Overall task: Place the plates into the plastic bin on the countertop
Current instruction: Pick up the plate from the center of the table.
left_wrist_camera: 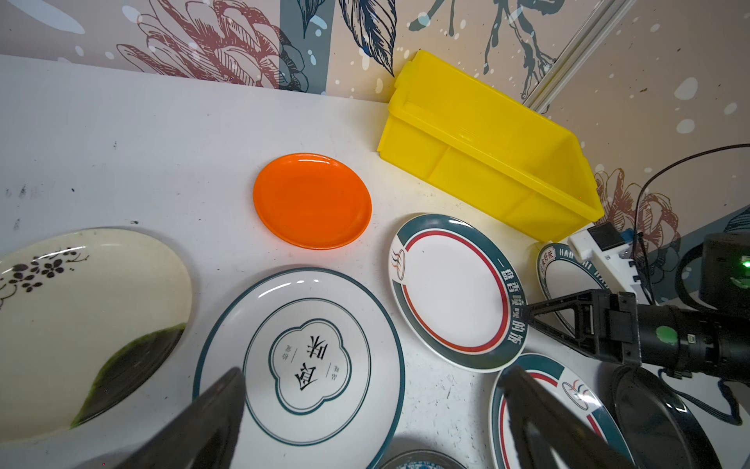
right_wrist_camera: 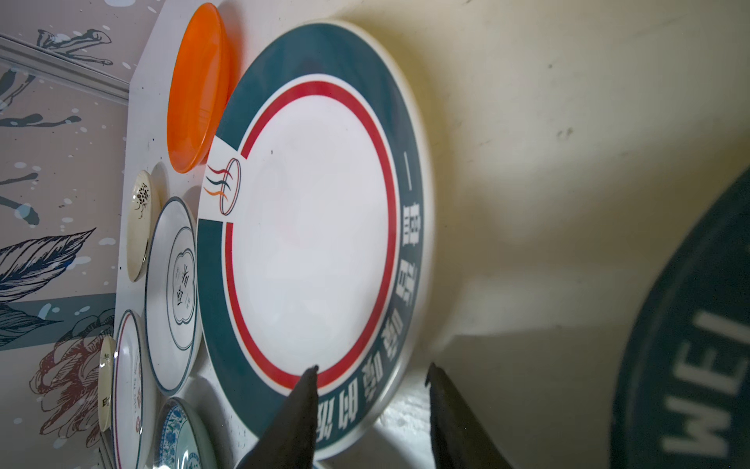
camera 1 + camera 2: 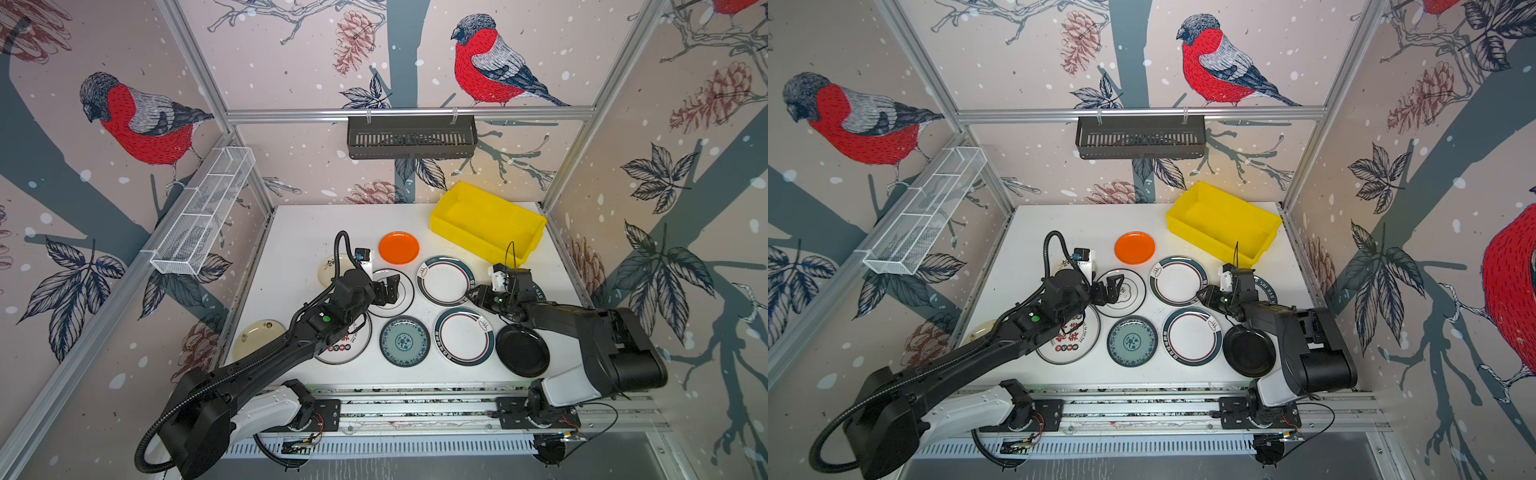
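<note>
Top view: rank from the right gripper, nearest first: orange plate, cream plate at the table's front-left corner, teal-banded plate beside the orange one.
1. Teal-banded plate: rim between the fingertips of the right gripper.
2. Orange plate: just beyond it, toward the back.
3. Cream plate: far across, front-left corner.

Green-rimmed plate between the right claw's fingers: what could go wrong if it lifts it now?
1. The right gripper straddles only the thin edge of the green-rimmed plate; a flat plate held there may slip or tilt.
2. The orange plate lies close by, so a dragged plate could shove it.
3. The yellow bin has raised walls; a low carry might catch its rim.
</note>
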Robot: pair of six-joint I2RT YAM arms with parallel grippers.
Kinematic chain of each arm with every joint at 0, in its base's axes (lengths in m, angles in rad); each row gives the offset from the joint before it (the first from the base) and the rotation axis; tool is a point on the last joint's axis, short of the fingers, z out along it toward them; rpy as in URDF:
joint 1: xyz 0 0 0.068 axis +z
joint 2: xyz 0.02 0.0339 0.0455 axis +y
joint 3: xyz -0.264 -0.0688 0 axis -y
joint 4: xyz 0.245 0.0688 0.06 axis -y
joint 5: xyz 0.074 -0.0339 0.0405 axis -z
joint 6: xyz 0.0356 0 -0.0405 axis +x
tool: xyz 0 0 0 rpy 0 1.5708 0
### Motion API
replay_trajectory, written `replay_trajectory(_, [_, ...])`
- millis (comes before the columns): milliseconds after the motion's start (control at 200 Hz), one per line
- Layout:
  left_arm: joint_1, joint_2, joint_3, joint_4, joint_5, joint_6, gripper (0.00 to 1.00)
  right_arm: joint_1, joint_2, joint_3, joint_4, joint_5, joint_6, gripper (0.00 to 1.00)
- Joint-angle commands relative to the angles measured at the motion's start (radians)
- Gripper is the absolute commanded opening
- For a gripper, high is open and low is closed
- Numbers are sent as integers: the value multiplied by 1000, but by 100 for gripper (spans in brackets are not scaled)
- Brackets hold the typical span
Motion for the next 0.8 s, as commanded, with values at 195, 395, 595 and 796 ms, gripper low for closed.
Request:
replay_trajectory(195, [-3,-37,-37,14,-32,-4,98,2,28,-1,107,17,44,44])
replay_trajectory(395, [-3,-46,-69,36,-35,-3,98,4,62,17,116,20,46,38])
replay_trajectory(595, [-3,-43,-71,13,-37,1,98,16,93,22,140,33,64,30])
replay_trajectory(796, [-3,-43,-76,4,-52,7,98,32,92,21,144,63,63,24])
